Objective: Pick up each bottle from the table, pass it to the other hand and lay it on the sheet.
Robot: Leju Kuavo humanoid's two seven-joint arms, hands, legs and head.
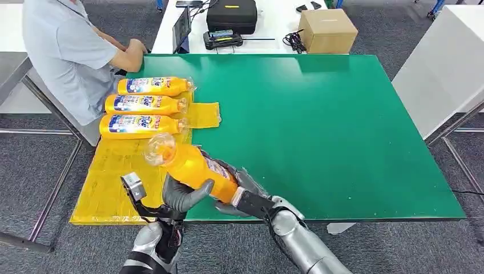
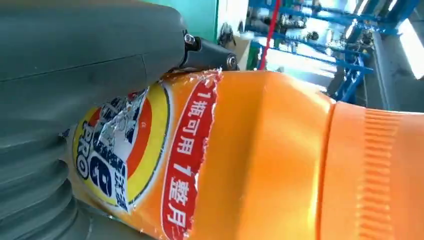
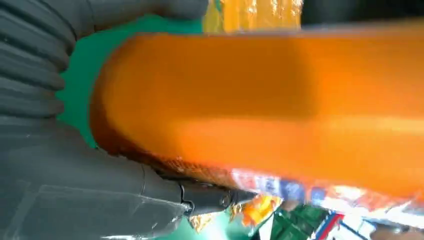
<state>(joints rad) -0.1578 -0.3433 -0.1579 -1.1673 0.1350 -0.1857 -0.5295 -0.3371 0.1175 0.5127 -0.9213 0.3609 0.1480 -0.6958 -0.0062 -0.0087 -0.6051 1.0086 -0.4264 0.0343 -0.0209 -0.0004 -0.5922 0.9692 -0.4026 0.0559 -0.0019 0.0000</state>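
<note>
An orange detergent bottle [image 1: 191, 162] hangs tilted over the table's front edge, its clear cap toward the yellow sheet [image 1: 114, 182]. My left hand [image 1: 181, 197] grips its middle, thumb wrapped over the body. My right hand [image 1: 246, 191] holds its base end from the right. In the left wrist view the bottle [image 2: 260, 160] lies against my left hand [image 2: 75, 75], torn label showing. The right wrist view has the bottle [image 3: 280, 110] across my right hand [image 3: 60, 190]. Three more bottles [image 1: 154, 86], [image 1: 145, 104], [image 1: 142, 124] lie side by side on the sheet's far part.
The green table [image 1: 319, 125] stretches bare to the right. A person [image 1: 68, 51] sits at the far left corner, an arm near the farthest bottle. Behind the table stand a cardboard box [image 1: 328, 29] and a black case [image 1: 231, 14].
</note>
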